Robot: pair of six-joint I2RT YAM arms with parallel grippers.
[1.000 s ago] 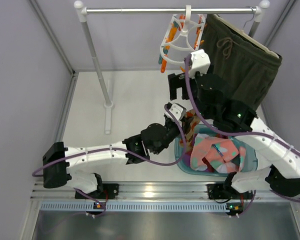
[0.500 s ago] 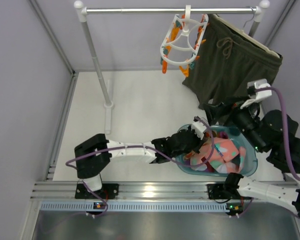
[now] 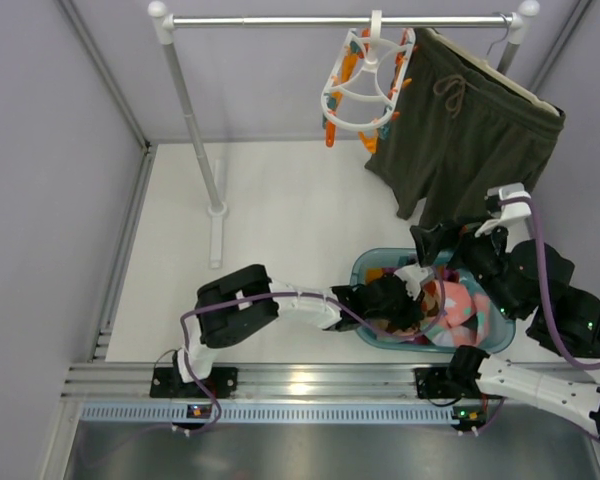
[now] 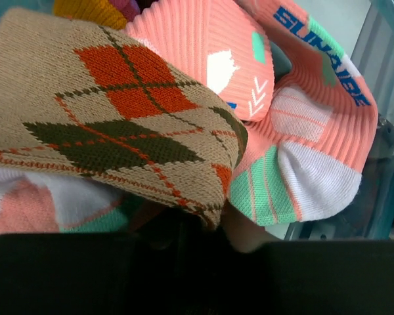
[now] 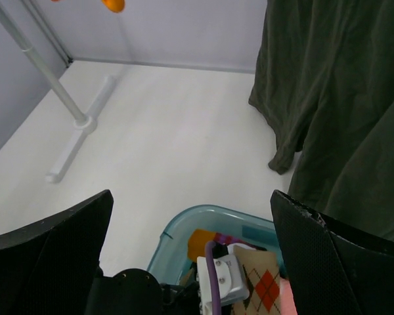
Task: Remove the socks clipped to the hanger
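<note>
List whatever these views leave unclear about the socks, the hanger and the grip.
- Left gripper: top view, fingertips buried among socks in the teal plastic bin; left wrist view, just dark blur under the brown argyle sock, so grip unclear.
- White plastic ring hanger: top view, clips too small to show any clipped sock; right wrist view cuts it off at the top edge.
- Bin floor: covered by socks.

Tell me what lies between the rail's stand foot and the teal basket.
Nothing: only bare white floor separates the stand foot from the teal basket, as the right wrist view shows most clearly.
</note>
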